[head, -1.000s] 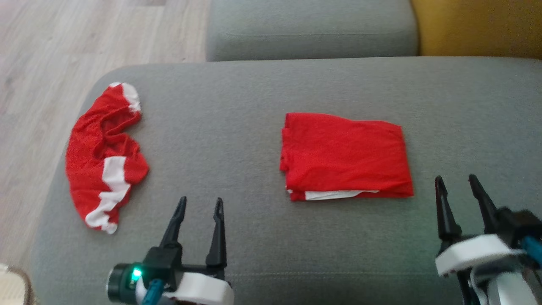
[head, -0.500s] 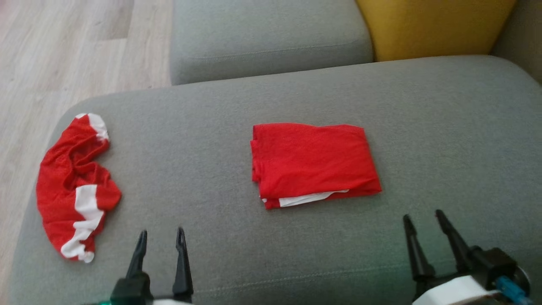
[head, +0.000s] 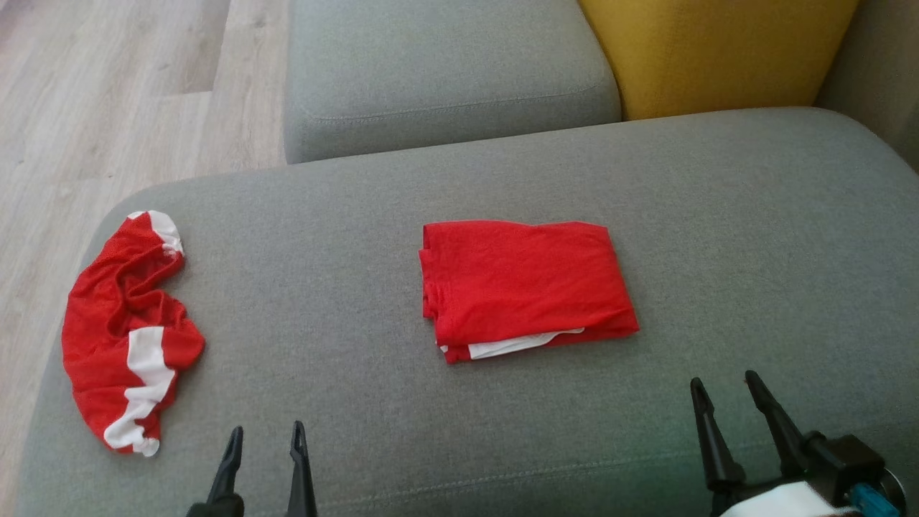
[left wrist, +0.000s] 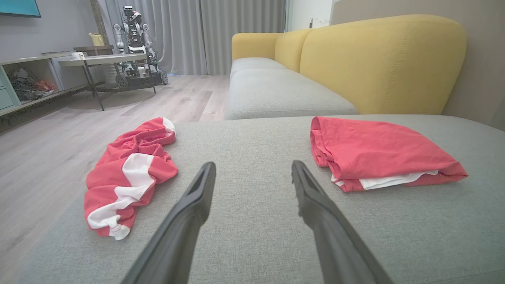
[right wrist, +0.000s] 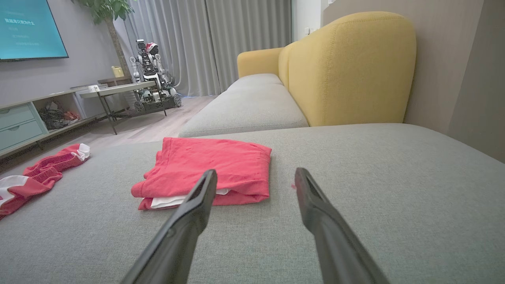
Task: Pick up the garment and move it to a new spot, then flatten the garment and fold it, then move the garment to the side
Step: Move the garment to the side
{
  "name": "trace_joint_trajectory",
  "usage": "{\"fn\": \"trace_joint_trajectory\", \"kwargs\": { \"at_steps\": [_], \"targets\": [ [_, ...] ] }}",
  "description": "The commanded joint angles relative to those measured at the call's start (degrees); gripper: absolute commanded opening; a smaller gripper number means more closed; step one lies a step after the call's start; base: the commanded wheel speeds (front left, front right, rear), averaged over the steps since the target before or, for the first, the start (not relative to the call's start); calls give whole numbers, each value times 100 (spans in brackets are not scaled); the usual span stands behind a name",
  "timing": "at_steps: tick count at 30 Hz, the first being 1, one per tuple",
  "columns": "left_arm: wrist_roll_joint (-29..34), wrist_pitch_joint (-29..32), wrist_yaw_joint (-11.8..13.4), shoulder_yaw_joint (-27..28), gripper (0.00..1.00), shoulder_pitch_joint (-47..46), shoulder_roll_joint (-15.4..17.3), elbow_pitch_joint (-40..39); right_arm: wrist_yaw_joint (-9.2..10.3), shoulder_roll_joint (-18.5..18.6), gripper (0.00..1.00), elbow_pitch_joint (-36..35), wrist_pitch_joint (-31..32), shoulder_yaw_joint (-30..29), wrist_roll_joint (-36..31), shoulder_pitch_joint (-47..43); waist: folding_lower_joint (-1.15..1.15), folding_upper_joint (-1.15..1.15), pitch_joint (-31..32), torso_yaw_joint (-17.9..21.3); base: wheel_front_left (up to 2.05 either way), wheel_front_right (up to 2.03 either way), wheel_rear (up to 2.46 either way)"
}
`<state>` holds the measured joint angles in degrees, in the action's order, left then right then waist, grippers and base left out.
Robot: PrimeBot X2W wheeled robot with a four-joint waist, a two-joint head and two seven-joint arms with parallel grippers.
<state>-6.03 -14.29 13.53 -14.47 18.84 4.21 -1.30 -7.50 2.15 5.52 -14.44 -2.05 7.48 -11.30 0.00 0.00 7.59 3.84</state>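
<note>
A folded red garment (head: pixel 524 287) with a white edge showing lies flat in the middle of the grey cushion (head: pixel 754 237); it also appears at right in the left wrist view (left wrist: pixel 378 152) and ahead-left in the right wrist view (right wrist: pixel 213 167). A second, crumpled red and white garment (head: pixel 126 330) lies near the cushion's left edge (left wrist: pixel 128 177) (right wrist: pixel 35 175). My left gripper (head: pixel 264 434) is open and empty near the front edge, between the two garments. My right gripper (head: pixel 724 384) is open and empty at the lower right, short of the folded garment.
Beyond the cushion sit another grey seat (head: pixel 445 72) and a yellow backrest (head: pixel 718 50). Wooden floor (head: pixel 108 86) lies to the left. Far off, the wrist views show a table (left wrist: pixel 106 61) with another robot (left wrist: pixel 134 39) behind it.
The head camera has tilted and turned, so the whole scene has shifted down and left. Both grippers stand lower in the picture, still open. The garments lie as before.
</note>
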Motion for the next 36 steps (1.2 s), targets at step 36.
{"fn": "trace_joint_trajectory", "kwargs": {
  "at_steps": [36],
  "targets": [
    [319,-71,-100,-530,100,-754,-133,-184,1,341,100,2512,364,-468,1989,2947,0,0,-967,-725,0,0,0]
  ]
}}
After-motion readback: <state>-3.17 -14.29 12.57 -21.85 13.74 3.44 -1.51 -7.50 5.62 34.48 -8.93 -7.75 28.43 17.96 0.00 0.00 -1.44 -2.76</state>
